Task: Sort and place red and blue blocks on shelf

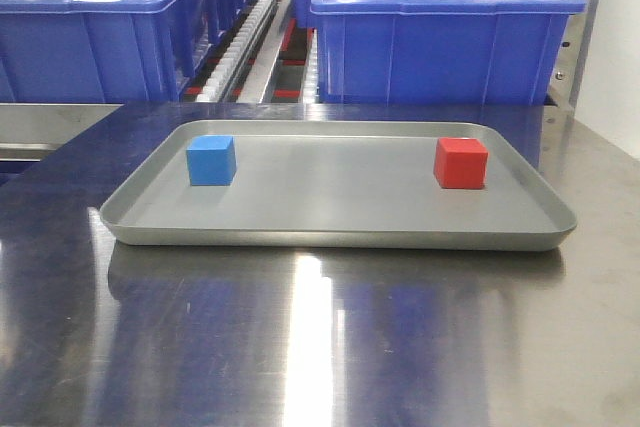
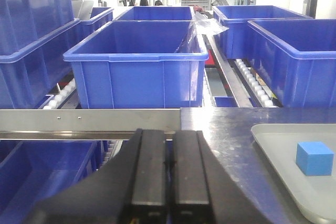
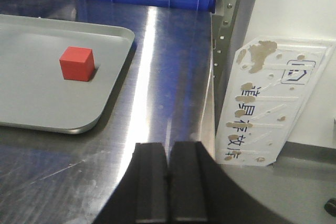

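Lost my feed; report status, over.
Left gripper, right gripper: jaws shut, empty. Blue block, red block apart on tray, untouched. No obstruction seen.

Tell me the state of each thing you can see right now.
blue block, flat on the tray, left side, free.
red block, flat on the tray, right side, free.
tray, level on the tabletop.
left tool, shut, empty.
right tool, shut, empty.
blue bins, upright on the shelf.
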